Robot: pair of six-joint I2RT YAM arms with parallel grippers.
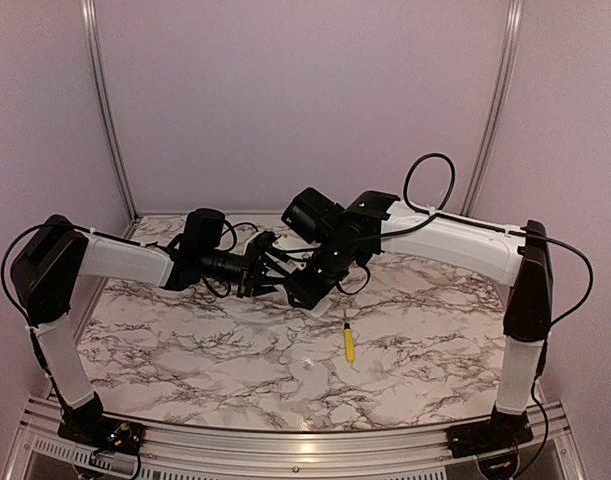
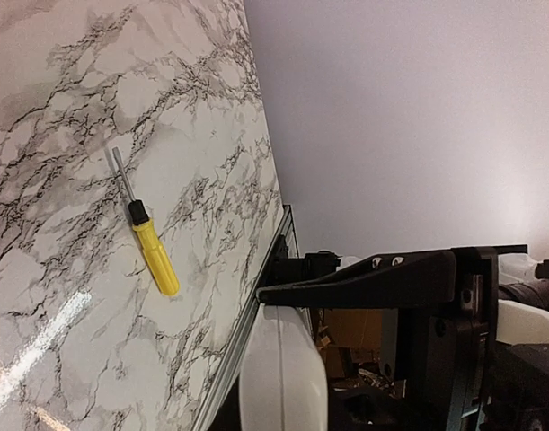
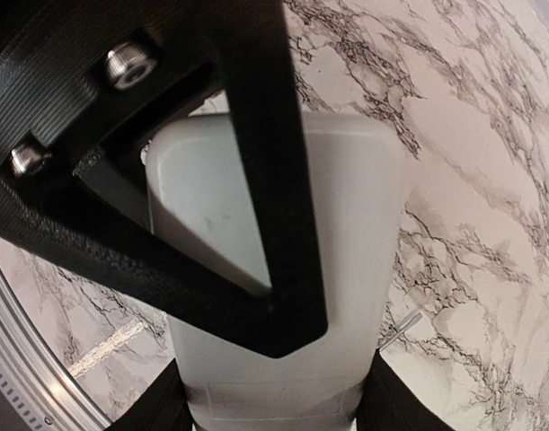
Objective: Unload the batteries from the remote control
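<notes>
Remote control [image 3: 346, 224] sits clamped between the two fingers [image 3: 153, 413] of the right gripper [image 3: 274, 401], over the far half of the marble table [image 1: 185, 340], about midway between its left and right edges. A black finger [image 3: 270, 180], apparently of the left gripper [image 1: 268, 272], crosses the remote's face; whether that gripper's jaws grip or stand apart cannot be told. A yellow-handled screwdriver [image 1: 349, 343] lies right of centre, closer to the near edge.

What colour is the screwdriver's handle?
The screwdriver handle is yellow, seen best in the left wrist view.
</notes>
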